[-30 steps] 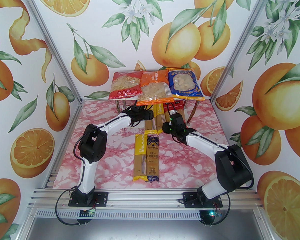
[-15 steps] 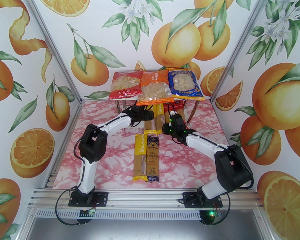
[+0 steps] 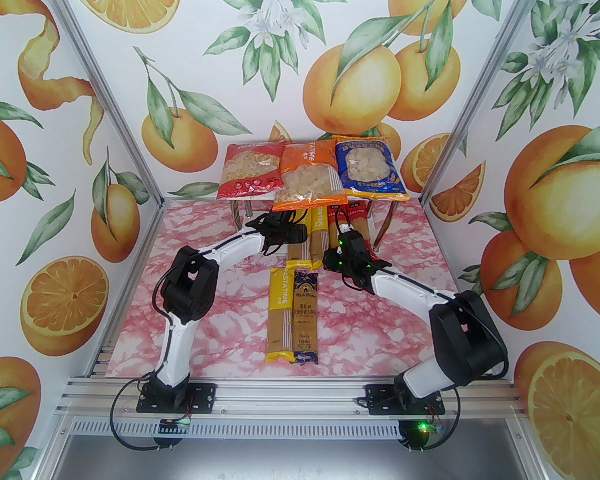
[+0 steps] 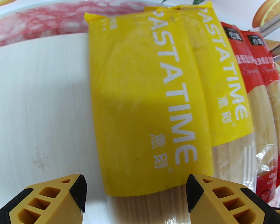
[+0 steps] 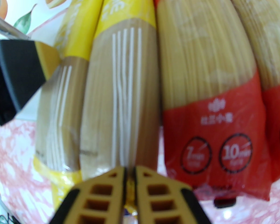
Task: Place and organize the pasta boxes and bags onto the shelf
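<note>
Four long packs [image 3: 319, 228] lie on the shelf [image 4: 37, 90] at twelve o'clock. The right gripper [image 5: 130, 171] has just pinched the seam of one yellow pack [image 5: 121, 90], probably to straighten it; the left gripper [image 4: 136, 185] gapes.

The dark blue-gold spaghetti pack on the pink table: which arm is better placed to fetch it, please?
Probably left: the left gripper is open and empty, while the right gripper pinches a long yellow spaghetti pack by its end.

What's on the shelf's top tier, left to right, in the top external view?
red bag → orange bag → blue bag
</note>
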You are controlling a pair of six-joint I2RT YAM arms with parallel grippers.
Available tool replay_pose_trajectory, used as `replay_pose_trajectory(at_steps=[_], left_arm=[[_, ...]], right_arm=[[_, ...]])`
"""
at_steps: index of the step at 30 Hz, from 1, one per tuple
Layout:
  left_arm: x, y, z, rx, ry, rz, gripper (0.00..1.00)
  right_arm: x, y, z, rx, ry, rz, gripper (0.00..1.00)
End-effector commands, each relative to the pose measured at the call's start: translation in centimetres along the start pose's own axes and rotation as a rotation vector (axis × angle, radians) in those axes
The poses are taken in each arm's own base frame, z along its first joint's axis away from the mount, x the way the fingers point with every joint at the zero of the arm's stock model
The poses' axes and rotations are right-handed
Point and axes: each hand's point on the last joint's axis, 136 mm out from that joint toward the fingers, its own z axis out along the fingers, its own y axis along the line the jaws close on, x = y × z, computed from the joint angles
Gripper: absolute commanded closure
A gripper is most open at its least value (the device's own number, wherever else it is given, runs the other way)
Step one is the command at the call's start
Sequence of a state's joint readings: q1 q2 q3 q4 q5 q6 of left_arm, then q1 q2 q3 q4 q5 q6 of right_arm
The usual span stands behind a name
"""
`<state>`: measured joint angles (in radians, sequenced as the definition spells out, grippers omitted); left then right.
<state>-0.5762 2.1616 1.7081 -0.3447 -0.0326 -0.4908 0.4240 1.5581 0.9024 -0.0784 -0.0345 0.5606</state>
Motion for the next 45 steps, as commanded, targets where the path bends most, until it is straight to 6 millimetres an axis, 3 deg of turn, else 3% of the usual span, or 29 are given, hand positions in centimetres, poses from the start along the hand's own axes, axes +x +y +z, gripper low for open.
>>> replay_pose_trajectory(at_steps=[1,3,6,8,18,22,24,28,35,39,45], left_arm=[[-1.5,-0.5,0.1,0.02,-0.031,0.001,0.26],[-1.4,-0.4,0.2,0.017,-0.03,0.002,0.27],[-1.5,-0.4,0.0,0.016,-0.034,0.004,0.27],[-1.8,-0.4,-0.2,0.013,-0.043,0.013,0.26],[-4.4,-1.7,-4.3,0.044,-0.176,0.07,0.24],[-3.5,-3.2,-6.6,0.07,-0.188,0.116,0.24],[-2.2,-3.5,-7.9,0.055,-0.188,0.145,0.24],[2.9,-4.2,-11.6,0.026,-0.142,0.219,0.22],[12.0,-1.2,-18.2,-0.039,-0.044,0.165,0.18],[17.2,-0.2,-19.1,-0.025,0.04,0.097,0.12],[22.2,-0.3,-17.9,0.029,0.164,0.032,0.01]], right_arm=[[1.1,0.5,-0.6,-0.013,0.036,-0.005,0.84],[1.0,0.4,-0.7,-0.003,0.037,-0.009,0.78],[0.4,0.0,-1.2,0.027,0.019,-0.016,0.55],[-0.2,-0.2,-1.9,0.04,-0.003,-0.027,0.49],[-3.5,1.6,-6.4,-0.026,-0.125,-0.081,0.41],[-3.9,1.5,-8.6,-0.019,-0.155,-0.102,0.39],[-3.7,1.0,-9.8,0.004,-0.159,-0.113,0.37],[-2.2,-1.0,-12.2,0.076,-0.156,-0.13,0.36],[0.9,-4.0,-15.6,0.143,-0.15,-0.133,0.33],[1.8,-4.7,-16.3,0.147,-0.155,-0.105,0.32],[1.8,-4.0,-15.9,0.115,-0.137,-0.086,0.31]])
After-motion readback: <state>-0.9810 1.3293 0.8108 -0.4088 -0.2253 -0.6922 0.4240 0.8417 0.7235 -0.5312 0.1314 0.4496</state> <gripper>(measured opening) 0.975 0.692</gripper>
